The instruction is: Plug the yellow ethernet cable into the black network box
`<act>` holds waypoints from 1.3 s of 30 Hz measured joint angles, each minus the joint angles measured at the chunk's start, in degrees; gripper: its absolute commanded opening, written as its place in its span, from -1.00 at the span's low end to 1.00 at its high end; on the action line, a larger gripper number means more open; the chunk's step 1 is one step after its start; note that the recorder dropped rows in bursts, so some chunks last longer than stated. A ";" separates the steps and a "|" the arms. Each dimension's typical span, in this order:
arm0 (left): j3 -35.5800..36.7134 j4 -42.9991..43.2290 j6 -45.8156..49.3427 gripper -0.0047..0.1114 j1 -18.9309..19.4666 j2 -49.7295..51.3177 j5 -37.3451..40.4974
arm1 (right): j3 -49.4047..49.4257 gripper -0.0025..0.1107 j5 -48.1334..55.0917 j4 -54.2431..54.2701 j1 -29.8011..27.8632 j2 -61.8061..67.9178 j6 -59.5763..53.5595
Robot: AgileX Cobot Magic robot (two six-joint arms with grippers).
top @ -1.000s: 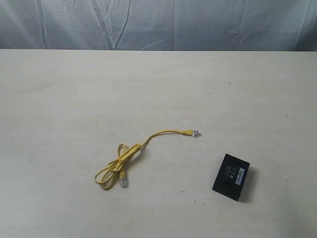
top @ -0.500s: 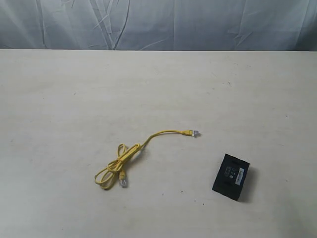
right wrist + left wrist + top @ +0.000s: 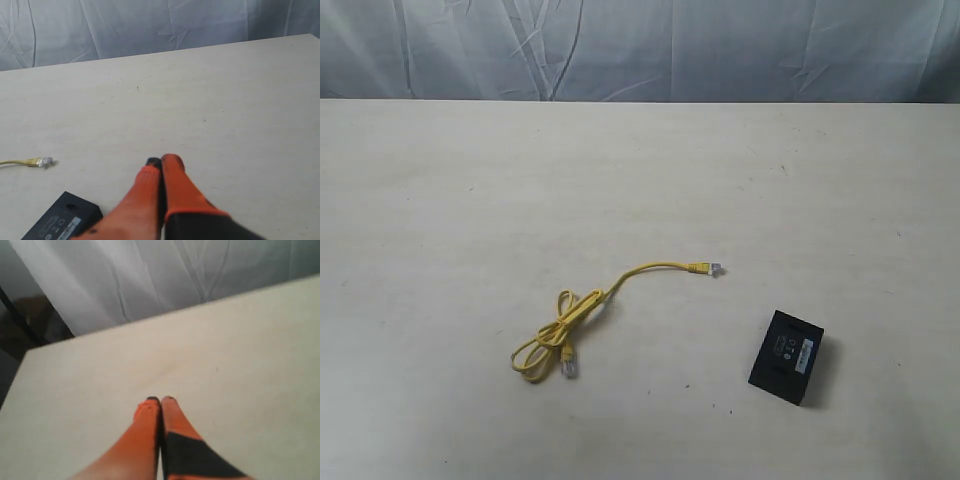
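Comparing the outside view across the last second, you would have found nothing changed. The table (image 3: 470, 170) carried the same layout, neither arm had come into that view, and both task things lay exactly where they had been. By my reading that put you at the very start of the job, with the left arm already moving in a reach, nothing grasped and nothing plugged in. The black box (image 3: 787, 357) lay flat toward the near right of the table, label side up, and I could not make out its socket from any view. The yellow cable (image 3: 582, 310) lay well apart from it, left of the middle, with most of its length folded into a loose loop. One plug (image 3: 569, 368) lay beside that loop. The free plug (image 3: 713, 268) stretched out on a short curved run toward the box without touching it. The right gripper (image 3: 161, 161) was clenched with its fingers pressed together on nothing. It hung above bare table, and the box (image 3: 60, 220) sat near it off to one side, with the free plug (image 3: 44, 161) farther off beyond the box. The left gripper (image 3: 160, 400) was clenched the same way and empty. Its camera showed only bare table, the grey cloth behind and a dark, cluttered area past the table's left edge, so the cable lay outside its sight. I judged that you would have needed to release both pairs of jaws before either could take hold.
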 measured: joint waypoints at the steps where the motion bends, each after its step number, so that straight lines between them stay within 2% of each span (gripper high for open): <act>1: -1.32 -0.79 3.13 -0.92 0.00 4.15 0.91 | 0.00 -0.97 0.00 0.00 0.00 0.00 0.00; 5: -7.17 -7.57 14.91 -0.92 0.00 20.46 4.04 | 0.00 -0.97 0.00 0.00 0.00 0.00 0.00; 7: -13.15 -12.63 22.24 -0.92 -0.96 31.37 6.62 | 0.00 -0.97 0.00 0.00 0.00 0.00 0.00; 9: -19.54 -14.84 27.37 -0.92 -4.98 41.32 8.09 | 0.00 -0.97 0.00 0.00 0.00 0.00 0.00; 15: -44.09 -16.21 35.97 -0.92 -20.93 66.18 15.11 | 0.00 -0.97 0.00 0.00 0.00 0.00 0.00; 20: -60.40 -16.35 42.38 -0.92 -30.03 80.87 21.93 | 0.00 -0.97 0.00 0.00 0.00 0.00 0.00; 24: -63.27 -16.24 47.76 -0.92 -34.74 85.76 23.30 | 0.00 -0.97 0.00 0.00 0.00 0.00 0.00; 29: -63.39 -16.24 48.41 -0.89 -36.19 86.90 26.47 | 0.00 -0.97 0.00 0.00 0.00 0.00 0.00; 35: -63.47 -16.24 49.20 -0.60 -36.19 87.12 29.43 | 0.00 -0.97 0.00 0.10 0.00 0.00 0.00; 37: -63.47 -16.24 49.29 -0.47 -36.19 87.41 29.22 | 0.00 -0.97 0.00 0.10 0.00 0.00 0.00; 39: -63.47 -16.24 49.29 -0.43 -36.19 87.87 27.70 | 0.00 -0.97 0.00 0.10 0.00 0.00 0.00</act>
